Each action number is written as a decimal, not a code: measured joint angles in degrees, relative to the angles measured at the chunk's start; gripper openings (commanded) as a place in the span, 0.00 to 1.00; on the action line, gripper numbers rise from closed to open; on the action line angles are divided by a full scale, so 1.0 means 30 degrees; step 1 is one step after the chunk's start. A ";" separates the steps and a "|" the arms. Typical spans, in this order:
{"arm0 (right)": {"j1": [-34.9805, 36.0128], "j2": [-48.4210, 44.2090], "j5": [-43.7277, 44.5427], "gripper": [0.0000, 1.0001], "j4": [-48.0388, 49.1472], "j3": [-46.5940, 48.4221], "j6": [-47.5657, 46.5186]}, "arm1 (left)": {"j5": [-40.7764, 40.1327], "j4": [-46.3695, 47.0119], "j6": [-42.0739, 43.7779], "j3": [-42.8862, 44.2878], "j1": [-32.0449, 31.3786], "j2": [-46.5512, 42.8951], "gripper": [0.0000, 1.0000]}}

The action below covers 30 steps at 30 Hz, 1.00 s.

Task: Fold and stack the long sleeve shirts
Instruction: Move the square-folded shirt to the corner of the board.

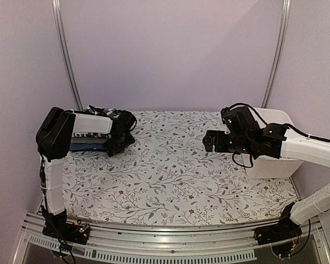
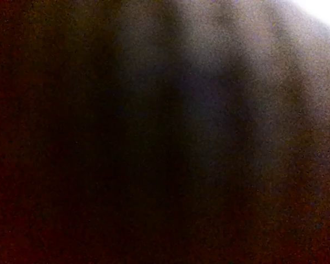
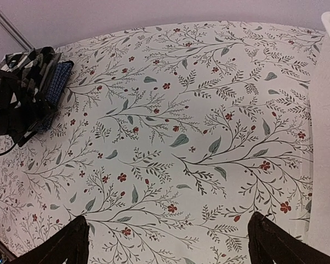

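Note:
The long sleeve shirts lie in a folded pile at the table's back left. The black-and-white checked shirt (image 1: 100, 112) (image 3: 28, 61) and the blue patterned one (image 1: 87, 146) (image 3: 56, 87) both show there. My left gripper (image 1: 120, 137) rests down on this pile, and its wrist view is dark with cloth right against the lens, so its jaws are hidden. My right gripper (image 1: 209, 141) (image 3: 168, 250) hovers over bare tablecloth at the right with its fingers (image 3: 66, 247) spread wide and nothing between them.
A white plastic basket (image 1: 272, 162) (image 3: 327, 137) stands at the right edge, just behind my right arm. The floral tablecloth (image 1: 165, 170) covers the table. Metal frame posts (image 1: 66, 55) rise at the back corners.

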 measured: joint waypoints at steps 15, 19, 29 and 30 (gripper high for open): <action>0.0000 0.0831 -0.0073 0.99 0.0466 0.0299 -0.0058 | 0.2601 0.2215 0.6317 0.0940 0.3606 0.0699 1.00; 0.0000 0.0831 0.0007 0.99 0.0430 0.0517 -0.0146 | 0.2980 0.2164 0.7118 0.0845 0.3519 0.0532 1.00; 0.0000 0.0503 0.1151 0.99 0.0350 0.1311 -0.0510 | 0.4058 0.1647 0.9464 -0.0386 0.0976 -0.3752 1.00; 0.0000 0.0430 0.1326 0.99 0.0313 0.1348 -0.0539 | 0.4197 0.1668 0.9726 -0.0393 0.0597 -0.4350 1.00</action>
